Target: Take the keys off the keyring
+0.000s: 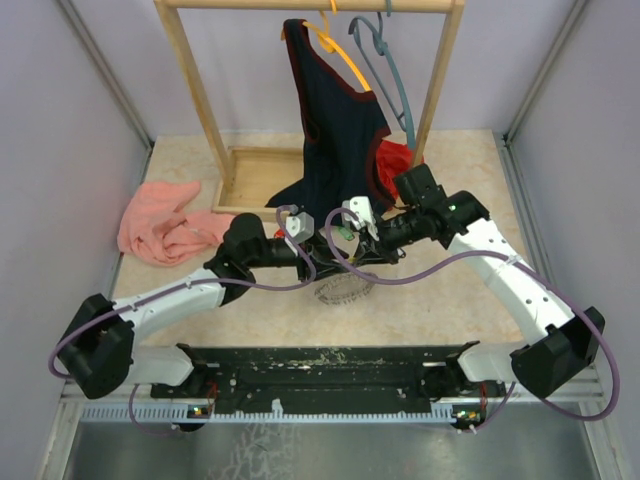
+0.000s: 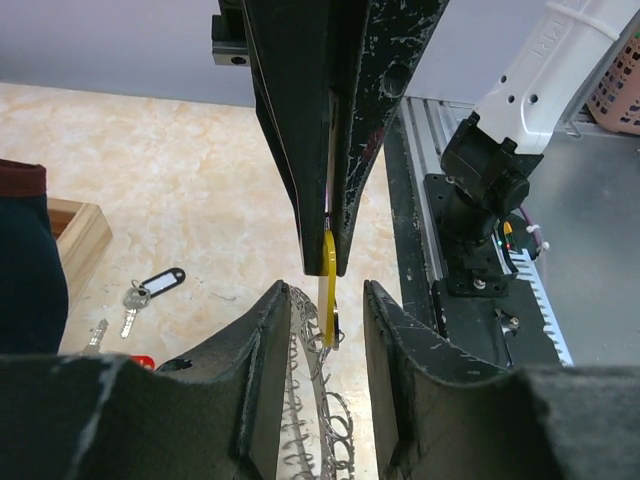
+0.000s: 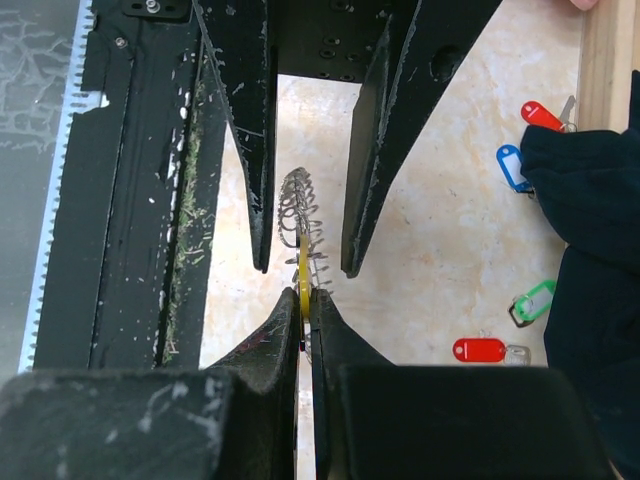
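Observation:
The keyring [image 2: 312,400], a silvery coil of wire, hangs between my two grippers above the table [image 1: 450,290]. My right gripper [image 3: 305,292] is shut on a yellow-tagged key [image 3: 303,275] that sits on the ring. My left gripper [image 2: 325,290] is open, its fingers [image 2: 272,335] on either side of the ring. The ring's coils stand apart from both fingers. Loose keys lie on the table: red [image 3: 541,115], blue [image 3: 511,165], green [image 3: 533,300], another red [image 3: 480,349], and a dark-framed one [image 2: 160,283].
A wooden rack [image 1: 195,90] stands at the back with a dark garment [image 1: 335,120] and coloured hangers [image 1: 385,70]. A pink cloth [image 1: 165,225] lies at the left and a red cloth [image 1: 393,160] lies behind the right arm. A black rail [image 1: 330,365] runs along the near edge.

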Motion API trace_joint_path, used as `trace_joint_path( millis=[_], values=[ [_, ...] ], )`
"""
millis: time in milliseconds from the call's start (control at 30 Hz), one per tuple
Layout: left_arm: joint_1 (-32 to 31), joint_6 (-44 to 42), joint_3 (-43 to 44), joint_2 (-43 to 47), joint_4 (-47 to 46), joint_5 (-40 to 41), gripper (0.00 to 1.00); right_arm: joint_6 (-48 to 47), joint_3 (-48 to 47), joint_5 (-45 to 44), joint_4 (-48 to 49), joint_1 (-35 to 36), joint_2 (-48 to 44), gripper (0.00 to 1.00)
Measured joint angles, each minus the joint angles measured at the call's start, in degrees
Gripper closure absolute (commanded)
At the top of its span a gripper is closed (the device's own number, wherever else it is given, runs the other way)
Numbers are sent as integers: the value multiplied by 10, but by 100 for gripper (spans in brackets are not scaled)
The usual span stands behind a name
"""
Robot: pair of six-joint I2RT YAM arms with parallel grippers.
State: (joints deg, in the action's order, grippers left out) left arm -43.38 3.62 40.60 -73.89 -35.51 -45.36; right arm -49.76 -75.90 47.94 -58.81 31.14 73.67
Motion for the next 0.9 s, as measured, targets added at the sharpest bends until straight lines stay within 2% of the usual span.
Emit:
trace_joint_path(
  millis=[533,567,633,667,767,900],
  values=[
    [-4,2,18,-37,13,-19,74,-2,0,-2,-2,5,4,100],
    [-5,2,22,-39,16,-22,77,-2,0,-3,-2,5,4,100],
    [-5,2,26,-43,22,-27,93,-2,0,-4,-5,5,5,100],
    [-5,2,28,-45,26,-31,97,-2,0,-6,-5,5,6,100],
    [-6,-2,29,-47,31,-37,100,0,0,-10,-6,5,7,100],
    [-6,-12,33,-47,40,-38,100,5,0,-10,-6,5,7,79]
  ],
)
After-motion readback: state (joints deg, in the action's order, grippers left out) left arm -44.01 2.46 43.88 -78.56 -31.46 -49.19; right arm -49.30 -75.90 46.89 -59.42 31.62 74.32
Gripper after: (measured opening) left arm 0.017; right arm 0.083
